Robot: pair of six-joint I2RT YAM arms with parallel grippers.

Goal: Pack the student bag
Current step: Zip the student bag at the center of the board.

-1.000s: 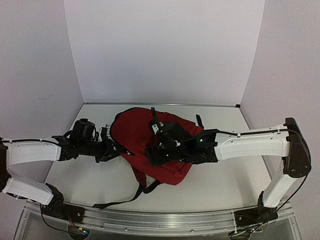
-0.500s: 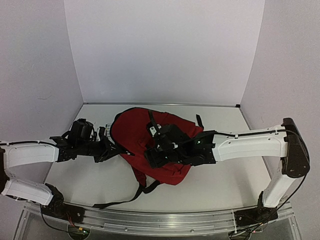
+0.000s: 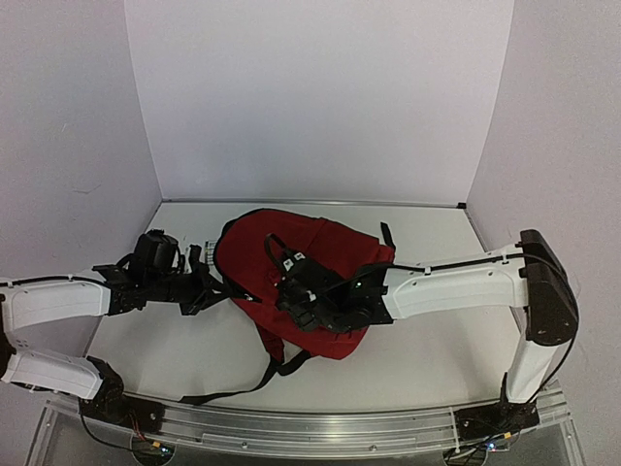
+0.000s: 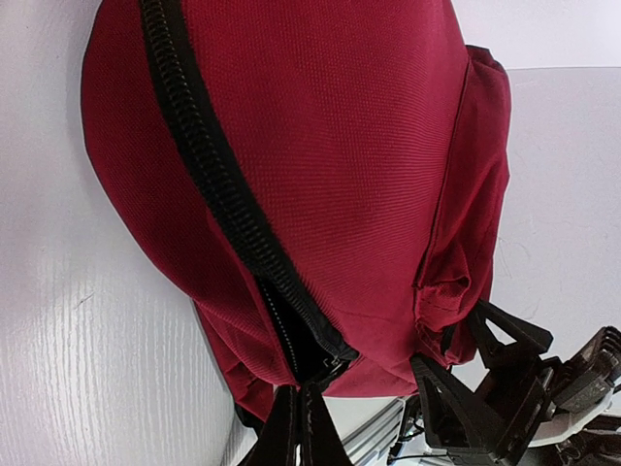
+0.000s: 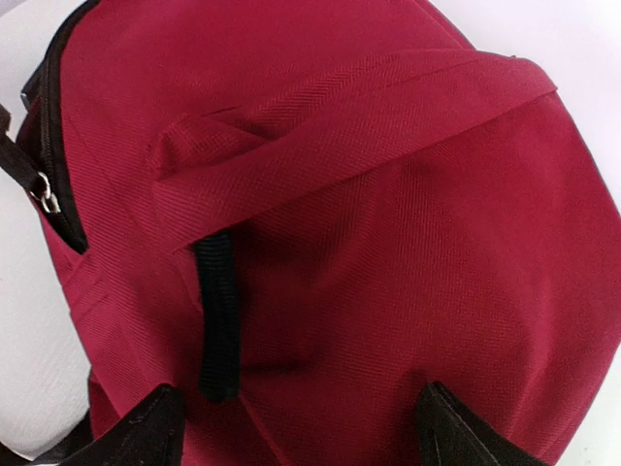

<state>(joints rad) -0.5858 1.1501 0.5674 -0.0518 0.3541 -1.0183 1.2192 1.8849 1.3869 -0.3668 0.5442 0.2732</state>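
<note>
Red fabric fills both wrist views: the red fabric backpack (image 3: 335, 243) with black straps lies flat on the white table (image 3: 427, 354), in front of both arms. The left gripper (image 3: 215, 283) sits at the backpack's left edge, its fingers pressed narrowly together on the end of the black zipper (image 4: 209, 184) that runs along the backpack's rim. The right gripper (image 3: 288, 280) hangs over the middle of the backpack, jaws spread wide, red cloth showing between the fingertips (image 5: 146, 432); whether they touch the cloth cannot be told. A fold of red cloth crosses the backpack just beyond that gripper. A loose black strap (image 3: 277, 367) trails off the backpack's near side.
</note>
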